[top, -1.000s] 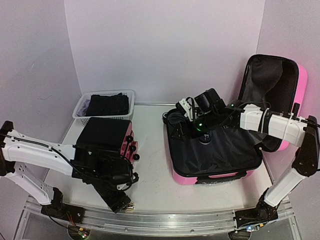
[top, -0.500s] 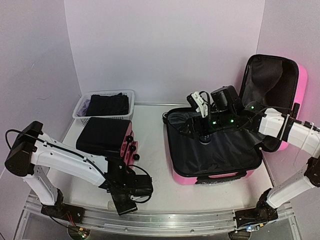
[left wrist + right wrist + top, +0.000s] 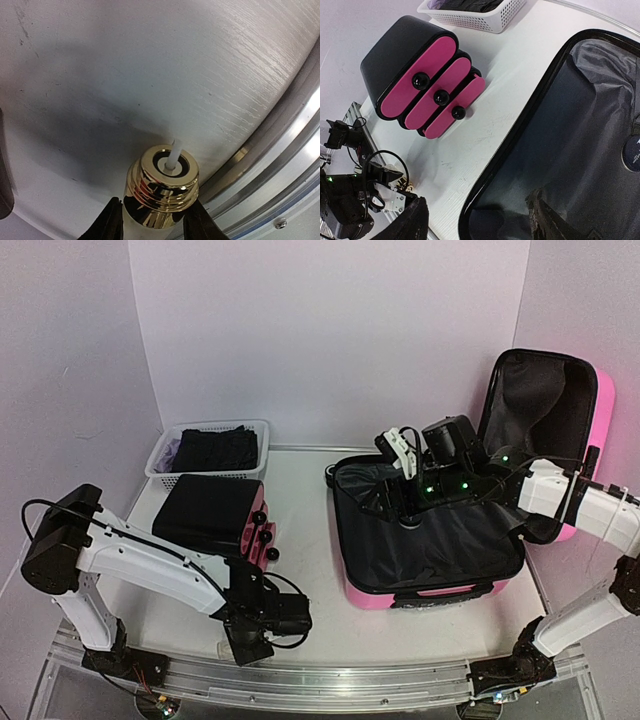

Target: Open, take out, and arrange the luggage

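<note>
Your left gripper (image 3: 155, 210) is holding a small bottle (image 3: 160, 180) with a gold neck. The fingers (image 3: 112, 222) are pressing its two sides just beside the metal rail (image 3: 270, 165) at the near edge of the table (image 3: 150, 75). The bottle is looking smooth and uncapped, so I am judging it could slip out and roll over that rail if you are lifting quickly. Your right gripper (image 3: 480, 220) is hanging wide and empty above the rim of the pink suitcase (image 3: 440, 545), which is lying open on the right side, lid standing up.

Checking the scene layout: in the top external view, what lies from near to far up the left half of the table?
left gripper, at a gold-necked bottle → black-and-pink drawer box → white basket
</note>
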Robot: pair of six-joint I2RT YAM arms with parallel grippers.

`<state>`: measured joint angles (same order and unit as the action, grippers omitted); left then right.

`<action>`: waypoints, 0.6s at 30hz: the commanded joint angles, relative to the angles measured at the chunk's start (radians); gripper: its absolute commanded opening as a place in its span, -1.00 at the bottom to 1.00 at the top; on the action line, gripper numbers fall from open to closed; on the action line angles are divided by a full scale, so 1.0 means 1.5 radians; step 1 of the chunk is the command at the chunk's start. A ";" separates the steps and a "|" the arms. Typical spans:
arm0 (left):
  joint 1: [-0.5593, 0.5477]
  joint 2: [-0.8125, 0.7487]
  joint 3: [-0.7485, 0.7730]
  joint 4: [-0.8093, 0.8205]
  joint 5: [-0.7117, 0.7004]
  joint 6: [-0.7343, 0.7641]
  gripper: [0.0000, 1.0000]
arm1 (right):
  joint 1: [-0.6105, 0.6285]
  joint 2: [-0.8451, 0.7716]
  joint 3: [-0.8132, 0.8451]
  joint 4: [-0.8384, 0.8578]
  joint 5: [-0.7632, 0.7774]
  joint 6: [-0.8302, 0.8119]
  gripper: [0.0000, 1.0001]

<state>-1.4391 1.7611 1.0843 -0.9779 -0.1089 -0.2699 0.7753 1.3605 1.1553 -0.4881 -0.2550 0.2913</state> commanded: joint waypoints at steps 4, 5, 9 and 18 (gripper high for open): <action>-0.005 -0.046 0.054 -0.033 -0.011 -0.006 -0.61 | 0.003 -0.013 0.004 0.025 0.003 0.022 0.36; -0.004 -0.060 0.065 -0.033 -0.011 -0.003 -0.62 | 0.003 -0.009 0.005 0.024 0.010 0.031 0.39; -0.004 -0.123 0.103 -0.037 -0.020 0.012 -0.66 | 0.003 0.024 0.026 0.019 -0.009 0.037 0.41; 0.044 -0.308 0.139 -0.039 -0.043 0.013 -0.78 | 0.046 0.144 0.113 0.033 -0.049 -0.221 0.50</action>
<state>-1.4223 1.4128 1.2495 -1.0142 -0.1360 -0.2554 0.8078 1.5196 1.2270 -0.4904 -0.2947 0.1955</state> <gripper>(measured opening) 0.366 0.749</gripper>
